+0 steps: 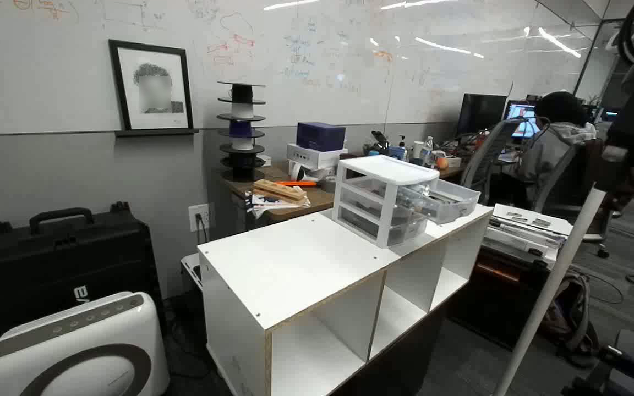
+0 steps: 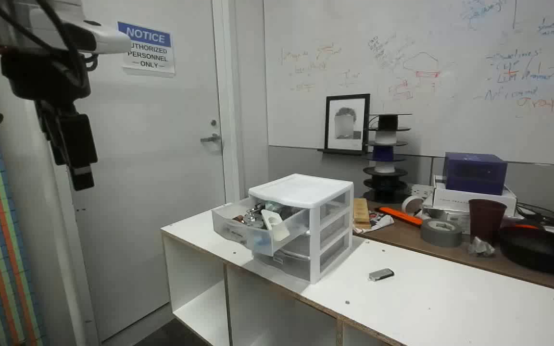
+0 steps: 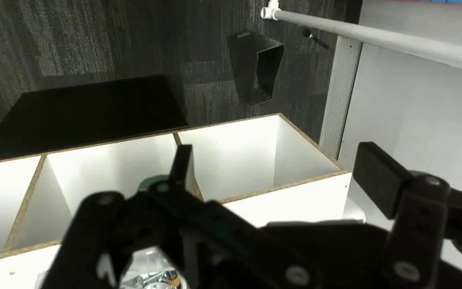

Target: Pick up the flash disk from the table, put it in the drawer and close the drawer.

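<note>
The flash disk (image 2: 381, 274), small, silver and black, lies on the white table (image 2: 455, 302) beside the drawer unit (image 2: 303, 191) in an exterior view; I cannot make it out in the exterior view with the whole table top (image 1: 289, 269). The top translucent drawer (image 2: 241, 235) is pulled out and holds small items; it also shows in an exterior view (image 1: 454, 209). My gripper (image 3: 281, 170) is open and empty in the wrist view, with table cubbies beyond. In an exterior view the gripper (image 2: 83, 178) hangs above and left of the drawer unit, well away from the flash disk.
A wooden desk (image 2: 402, 236) behind the table holds a tape roll (image 2: 441, 233), a cup (image 2: 486, 220), a pan (image 2: 541, 247) and boxes (image 2: 475, 173). A white pole (image 1: 548, 291) stands near the arm. A black bin (image 3: 255, 68) is on the floor.
</note>
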You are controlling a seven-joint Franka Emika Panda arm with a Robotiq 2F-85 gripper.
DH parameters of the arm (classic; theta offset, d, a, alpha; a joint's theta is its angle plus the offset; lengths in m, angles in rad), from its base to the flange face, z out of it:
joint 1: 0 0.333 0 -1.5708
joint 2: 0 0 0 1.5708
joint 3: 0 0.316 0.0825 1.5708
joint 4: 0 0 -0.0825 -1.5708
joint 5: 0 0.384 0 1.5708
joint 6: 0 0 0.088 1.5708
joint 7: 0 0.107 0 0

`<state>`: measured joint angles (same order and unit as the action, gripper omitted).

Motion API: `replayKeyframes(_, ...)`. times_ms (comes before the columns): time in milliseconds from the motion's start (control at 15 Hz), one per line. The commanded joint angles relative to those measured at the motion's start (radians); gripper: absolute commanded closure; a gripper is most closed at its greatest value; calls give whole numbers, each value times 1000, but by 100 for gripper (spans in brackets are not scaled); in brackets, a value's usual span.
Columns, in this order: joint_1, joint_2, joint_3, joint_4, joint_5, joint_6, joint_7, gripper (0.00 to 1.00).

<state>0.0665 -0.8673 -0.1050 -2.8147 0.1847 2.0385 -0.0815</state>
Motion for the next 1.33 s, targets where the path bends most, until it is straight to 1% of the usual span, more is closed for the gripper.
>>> replayKeyframes(0,-12,3,11,-3,9,-13,-8,0)
replayKeyframes(667,-12,17,11,-15,9,-14,-8,0)
replayKeyframes(733,-19,29,5,-1,6,-28,-8,0)
replayKeyframes(800,-27,37,5,11,3,-11,-6,0)
replayKeyframes(1000,-51,97,-13,91,12,24,4,0)
replayKeyframes(1267,-88,212,-50,200,10,76,-7,0)
